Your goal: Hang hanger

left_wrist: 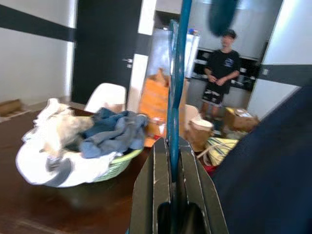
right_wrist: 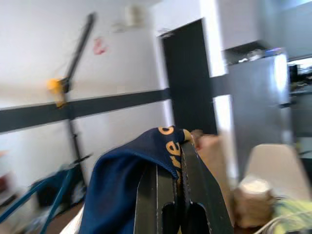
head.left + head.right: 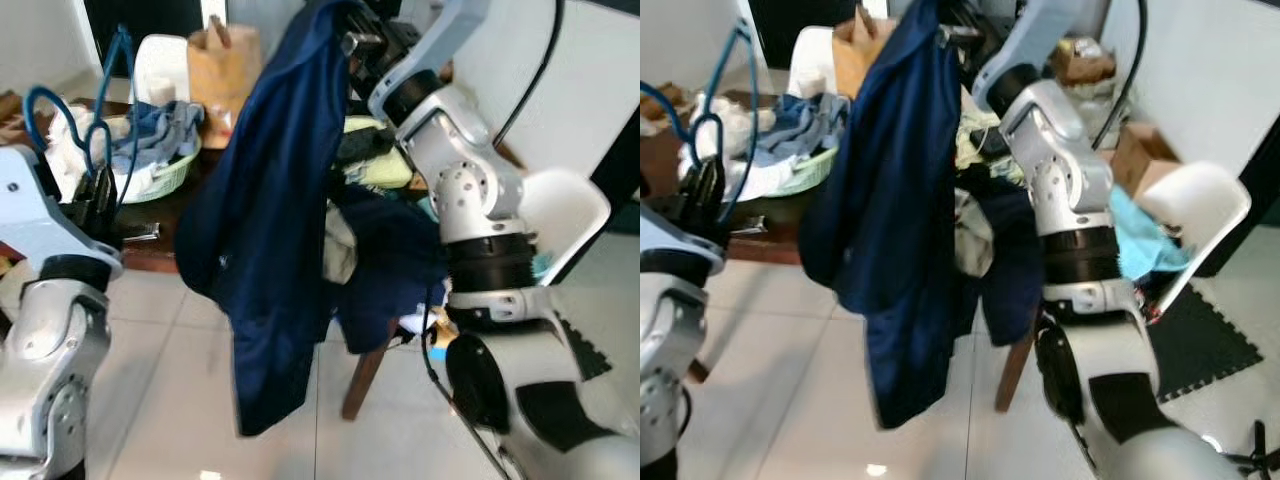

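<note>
Since the whole job comes down to getting hanger and garment together, what matters is how the two sit relative to each other right now. The left gripper has its two black fingers pinched tight on the thin blue hanger, down low at the robot's left, and the hanger stands roughly upright, its long run going up from the fingers with the curved parts above. The right gripper is raised high near the top middle of the head view, fingers clamped on a fold of the navy garment right by some yellow lettering, so the cloth drops in one long vertical drape from that pinch down toward the tiled floor. So the garment hangs to the right of the hanger and higher up, near it but apart, both long axes more or less vertical. My guess is the left arm is the one to travel, up and inward toward the held collar. Behind the hanger there's a dark bench with a green laundry basket of clothes, a cluttered chair sits behind the drape, and a person stands far back.
</note>
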{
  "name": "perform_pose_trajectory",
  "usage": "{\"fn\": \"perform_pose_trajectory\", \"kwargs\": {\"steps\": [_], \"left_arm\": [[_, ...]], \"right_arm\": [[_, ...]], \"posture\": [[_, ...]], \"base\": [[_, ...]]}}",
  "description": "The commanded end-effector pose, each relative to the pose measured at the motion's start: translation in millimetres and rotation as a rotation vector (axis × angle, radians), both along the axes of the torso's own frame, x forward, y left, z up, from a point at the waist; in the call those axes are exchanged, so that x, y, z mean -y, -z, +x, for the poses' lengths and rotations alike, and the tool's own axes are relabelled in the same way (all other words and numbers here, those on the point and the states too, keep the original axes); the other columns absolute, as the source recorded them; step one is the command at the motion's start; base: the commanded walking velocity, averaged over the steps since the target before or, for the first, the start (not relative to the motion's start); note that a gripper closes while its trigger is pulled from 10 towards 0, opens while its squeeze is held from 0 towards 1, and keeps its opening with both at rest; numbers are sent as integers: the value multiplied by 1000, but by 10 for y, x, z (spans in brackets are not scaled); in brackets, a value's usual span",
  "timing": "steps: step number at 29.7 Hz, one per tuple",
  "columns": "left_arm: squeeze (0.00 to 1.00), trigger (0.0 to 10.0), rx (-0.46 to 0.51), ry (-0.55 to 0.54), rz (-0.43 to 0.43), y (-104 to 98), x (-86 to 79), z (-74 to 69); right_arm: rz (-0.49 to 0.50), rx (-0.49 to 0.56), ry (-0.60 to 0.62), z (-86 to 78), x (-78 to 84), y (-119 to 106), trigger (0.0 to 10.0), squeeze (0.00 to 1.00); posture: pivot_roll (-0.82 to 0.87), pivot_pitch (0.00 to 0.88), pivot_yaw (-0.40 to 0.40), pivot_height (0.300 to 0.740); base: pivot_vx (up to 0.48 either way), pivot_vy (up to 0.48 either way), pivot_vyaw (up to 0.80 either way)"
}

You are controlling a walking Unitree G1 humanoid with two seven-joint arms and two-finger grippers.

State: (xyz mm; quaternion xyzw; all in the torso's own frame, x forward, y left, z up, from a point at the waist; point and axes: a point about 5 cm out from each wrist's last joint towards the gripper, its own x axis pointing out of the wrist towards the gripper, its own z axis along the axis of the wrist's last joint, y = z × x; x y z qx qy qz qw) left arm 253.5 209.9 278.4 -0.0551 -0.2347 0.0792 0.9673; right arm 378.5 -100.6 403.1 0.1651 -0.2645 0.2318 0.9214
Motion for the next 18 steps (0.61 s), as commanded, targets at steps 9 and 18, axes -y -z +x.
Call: {"fn": "perform_pose_trajectory", "kwargs": {"steps": [9,18], "left_arm": [[0,10000,-10,-27,-1,27,45,28],[0,10000,-36,-20,-17,78,88,52]], "right_arm": [[-40,-33,253,120,114,-76,10000,0],[-524,-62,519,298,75,411,10000,0]], "posture": [[70,0,-74,740],[64,0,-71,740]], "base": [[480,0,0],[475,0,0]]}}
